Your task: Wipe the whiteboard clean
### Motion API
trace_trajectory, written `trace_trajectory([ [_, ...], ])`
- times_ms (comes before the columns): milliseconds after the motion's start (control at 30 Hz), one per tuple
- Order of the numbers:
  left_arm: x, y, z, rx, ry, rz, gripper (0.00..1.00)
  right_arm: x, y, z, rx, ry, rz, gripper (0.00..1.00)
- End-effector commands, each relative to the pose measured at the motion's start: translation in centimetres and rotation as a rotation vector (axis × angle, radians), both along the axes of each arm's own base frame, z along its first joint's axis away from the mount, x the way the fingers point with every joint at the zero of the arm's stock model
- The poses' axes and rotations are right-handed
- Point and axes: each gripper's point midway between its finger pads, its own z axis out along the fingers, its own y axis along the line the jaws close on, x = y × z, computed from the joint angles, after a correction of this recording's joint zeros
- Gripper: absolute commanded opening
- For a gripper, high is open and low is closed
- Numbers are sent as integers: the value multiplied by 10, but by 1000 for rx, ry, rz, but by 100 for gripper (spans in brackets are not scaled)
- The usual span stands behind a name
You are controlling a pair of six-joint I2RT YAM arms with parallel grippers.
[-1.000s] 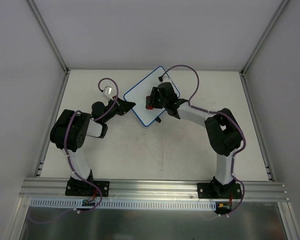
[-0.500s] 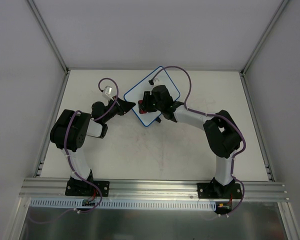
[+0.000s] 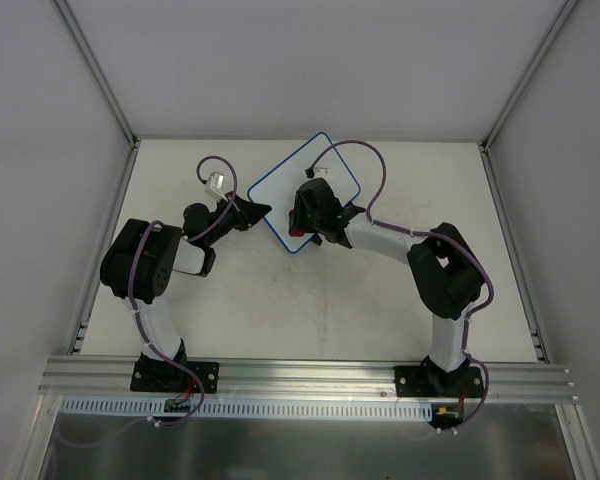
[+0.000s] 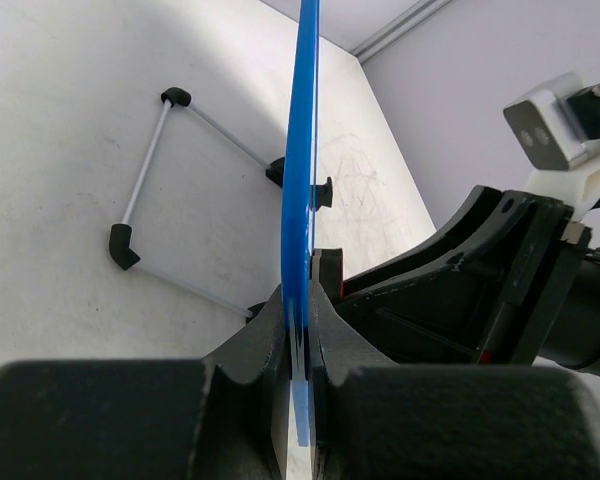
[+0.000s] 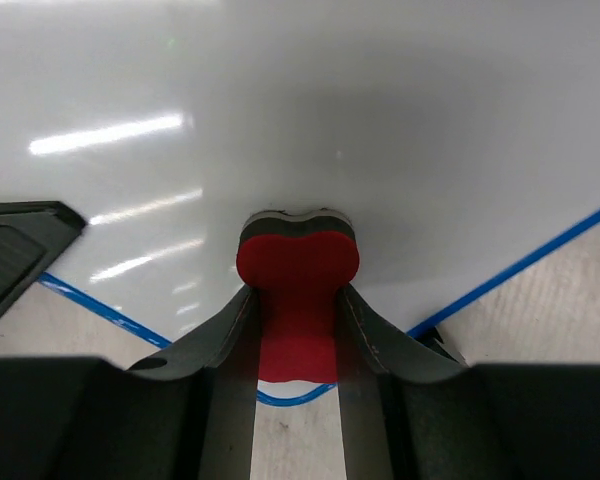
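At the near edge of the counter [image 3: 310,310] both arm bases are bolted to a metal rail [image 3: 310,375], and from there the arms reach away and inward toward each other. The left hand [image 3: 258,213] is closed narrow on the near-left edge of the whiteboard [image 3: 280,185]. Its wrist view shows the board's blue rim edge-on, pinched tight between the two fingers. On the board's underside in that view there is a thin wire stand [image 4: 145,185] with black end pieces. The right hand [image 5: 297,298] comes in from the right and is clamped on a red eraser [image 5: 297,330]. The eraser's rounded head, backed with a dark layer, is pressed against the glossy white face just inside the blue rim, close to the board's nearest corner. The black tip of one left finger shows at the left edge of the right wrist view, against the rim. The whiteboard lies on the far half of the counter, about midway across, turned like a diamond with one corner toward the arms and the opposite corner near the back wall. A purple cable [image 3: 365,165] loops from the right arm over the board's far part.
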Motion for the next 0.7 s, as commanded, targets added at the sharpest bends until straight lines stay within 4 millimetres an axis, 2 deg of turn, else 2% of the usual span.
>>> trace_trajectory([
  [0, -17, -15, 75, -23, -399, -90, 0, -21, -51, -50, -194, 119, -134, 0],
  [100, -18, -15, 75, -22, -397, -92, 0, -23, -59, -52, -213, 123, -175, 0],
  [200, -18, -15, 75, -22, -397, -91, 0, -22, -59, -45, -205, 109, -178, 0],
  [233, -18, -15, 75, -21, -398, -92, 0, -20, -56, -34, -178, 81, -175, 0],
  [300, -18, -15, 75, -22, -397, -92, 0, -27, -55, -26, -167, 44, -138, 0],
  [333, -18, -15, 75, -22, -397, -92, 0, -26, -54, -15, -151, 0, -141, 0],
  [367, -18, -15, 75, -21, -398, -92, 0, -29, -54, 5, -130, -46, -129, 0],
  [500, -16, -16, 74, -22, -397, -92, 0, -53, -52, 32, -169, -135, -68, 0],
  [667, -16, -14, 74, -26, -391, -82, 0, -92, -58, 29, -268, -29, 11, 0],
])
